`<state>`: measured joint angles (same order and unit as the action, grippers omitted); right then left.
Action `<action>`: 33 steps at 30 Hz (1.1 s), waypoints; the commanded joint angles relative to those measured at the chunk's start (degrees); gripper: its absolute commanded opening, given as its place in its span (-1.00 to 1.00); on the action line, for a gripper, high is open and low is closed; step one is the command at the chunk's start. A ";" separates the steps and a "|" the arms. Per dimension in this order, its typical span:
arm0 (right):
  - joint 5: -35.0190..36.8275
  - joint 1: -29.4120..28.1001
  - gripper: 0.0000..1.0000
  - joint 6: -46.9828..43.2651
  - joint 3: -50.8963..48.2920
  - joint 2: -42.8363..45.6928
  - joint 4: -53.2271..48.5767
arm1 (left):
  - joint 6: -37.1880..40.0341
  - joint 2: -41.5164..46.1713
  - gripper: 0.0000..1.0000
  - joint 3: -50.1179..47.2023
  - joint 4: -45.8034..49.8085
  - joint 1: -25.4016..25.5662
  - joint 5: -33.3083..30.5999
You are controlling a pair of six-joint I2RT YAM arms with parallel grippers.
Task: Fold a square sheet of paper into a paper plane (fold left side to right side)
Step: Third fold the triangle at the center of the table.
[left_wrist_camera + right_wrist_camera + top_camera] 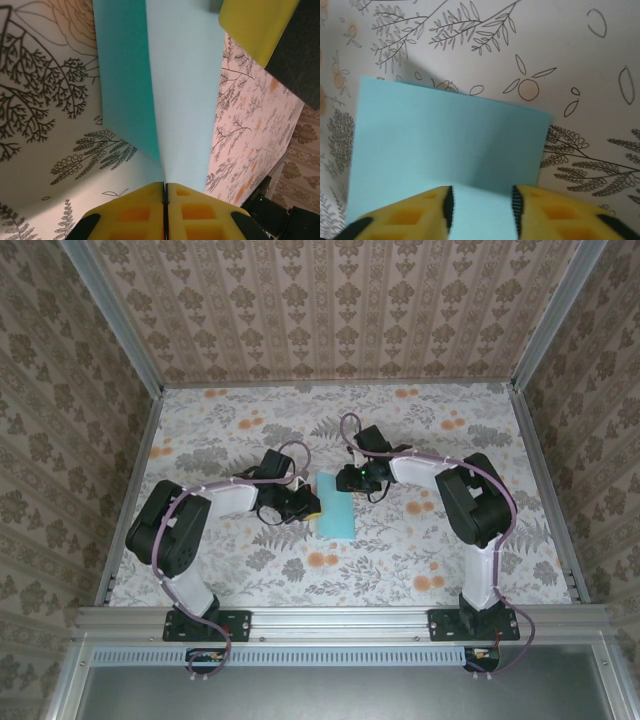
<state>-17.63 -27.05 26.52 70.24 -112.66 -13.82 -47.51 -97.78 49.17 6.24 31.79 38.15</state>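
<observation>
Item: square sheet of paper (336, 505), light blue, count one. It is folded over into an upright rectangle, with its long axis running from the near edge of the tabletop (250, 420) toward the far edge, tilted slightly. It lies at the centre of the tabletop.

Layers: two show in the left wrist view, a darker leaf beside a paler one, meeting at a crease.

Grippers, count two:
- The left gripper (308, 506) is at the sheet's left edge, its yellow pads pressed together on the paper.
- The right gripper (352, 480) is at the far right corner, its fingers (420, 210) spread with paper between them.

Obscured: the left edge and the far right corner lie under the grippers. The wrist views cut the sheet off.
</observation>
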 commanded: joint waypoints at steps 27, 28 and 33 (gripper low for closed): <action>30.02 -31.57 0.63 -17.78 -26.03 23.42 13.82 | -7.77 1.16 -0.96 -0.76 0.00 0.46 2.78; 30.24 -31.58 0.62 -18.19 -25.22 22.59 13.68 | -7.77 1.09 -0.96 -0.74 0.00 0.46 2.82; 31.41 -31.58 0.50 -19.64 -22.41 19.88 13.14 | -7.69 1.04 -0.96 -0.76 0.00 0.46 2.84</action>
<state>10.96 -58.37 8.73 45.41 -91.68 -0.49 -54.46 -97.27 49.10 5.98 31.86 39.90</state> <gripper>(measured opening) 0.757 0.048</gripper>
